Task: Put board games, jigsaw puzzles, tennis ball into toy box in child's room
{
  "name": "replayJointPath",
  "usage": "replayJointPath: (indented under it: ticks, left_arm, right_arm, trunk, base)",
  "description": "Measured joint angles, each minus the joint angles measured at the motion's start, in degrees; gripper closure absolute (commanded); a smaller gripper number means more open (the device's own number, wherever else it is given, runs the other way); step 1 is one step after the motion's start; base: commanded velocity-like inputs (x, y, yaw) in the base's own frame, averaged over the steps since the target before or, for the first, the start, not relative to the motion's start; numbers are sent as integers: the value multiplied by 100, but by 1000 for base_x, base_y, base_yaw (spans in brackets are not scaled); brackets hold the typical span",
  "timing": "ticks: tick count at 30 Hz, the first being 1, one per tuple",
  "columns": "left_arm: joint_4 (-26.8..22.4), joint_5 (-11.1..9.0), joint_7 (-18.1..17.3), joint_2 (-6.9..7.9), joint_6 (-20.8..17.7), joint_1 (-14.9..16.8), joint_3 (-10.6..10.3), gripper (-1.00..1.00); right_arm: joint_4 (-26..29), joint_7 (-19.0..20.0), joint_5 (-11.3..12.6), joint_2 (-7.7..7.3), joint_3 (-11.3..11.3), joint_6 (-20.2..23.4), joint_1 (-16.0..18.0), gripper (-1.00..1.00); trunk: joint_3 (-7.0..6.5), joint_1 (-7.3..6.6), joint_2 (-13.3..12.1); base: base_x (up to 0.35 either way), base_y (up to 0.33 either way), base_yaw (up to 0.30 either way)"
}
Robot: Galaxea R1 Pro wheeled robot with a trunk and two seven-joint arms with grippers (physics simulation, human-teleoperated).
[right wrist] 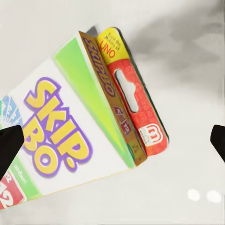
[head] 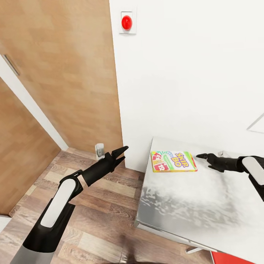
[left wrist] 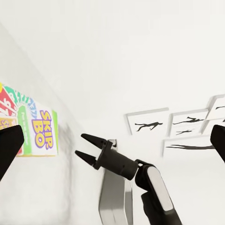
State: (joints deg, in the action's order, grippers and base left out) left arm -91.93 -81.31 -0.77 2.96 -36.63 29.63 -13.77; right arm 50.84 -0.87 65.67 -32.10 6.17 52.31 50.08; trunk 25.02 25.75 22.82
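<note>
One board game (head: pixel 173 161) flat, long axis toward right end effector (head: pixel 200 156).

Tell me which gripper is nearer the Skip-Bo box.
The right gripper, open and pointing at the Skip-Bo box on the table. The left gripper hangs off the table, over the floor.

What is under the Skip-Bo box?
The Skip-Bo box lies flat on the table, with a red and yellow Uno pack sticking out along its edge; how far the pack reaches beneath it is covered. The right hand hovers beside it, open.
</note>
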Motion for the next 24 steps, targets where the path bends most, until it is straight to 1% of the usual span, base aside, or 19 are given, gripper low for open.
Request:
replayJointPath:
  ticks: [1, 3, 6, 9, 15, 24]
  left_arm:
    - [0, 0, 0, 0, 0, 0, 0, -100]
    - [0, -1, -1, 0, 0, 0, -2, -100]
    - [0, -1, -1, 0, 0, 0, -1, -100]
    - [0, -1, -6, 0, 0, 0, -5, -100]
    - [0, -1, -9, 0, 0, 0, -7, -100]
    - [0, -1, -10, -3, 0, -1, -11, -100]
  right_arm:
    - [-1, 0, -2, 1, 0, 0, 1, -100]
    - [-69, 1, -3, 82, 6, -5, 17, -100]
    - [-96, 2, -5, 116, 8, -13, 24, -100]
    - [-146, 5, -4, 193, 19, -44, 36, -100]
    - [-178, 6, -5, 258, 28, -85, 44, -100]
    - [-194, 4, -6, 307, 32, -105, 58, -100]
  trunk:
    - [0, 0, 0]
    - [0, 0, 0]
    - [0, 0, 0]
    - [0, 0, 0]
    - [0, 0, 0]
    - [0, 0, 0]
  base:
    - [2, 0, 0]
    - [1, 0, 0]
    - [1, 0, 0]
    - [0, 0, 0]
    - [0, 0, 0]
    - [0, 0, 0]
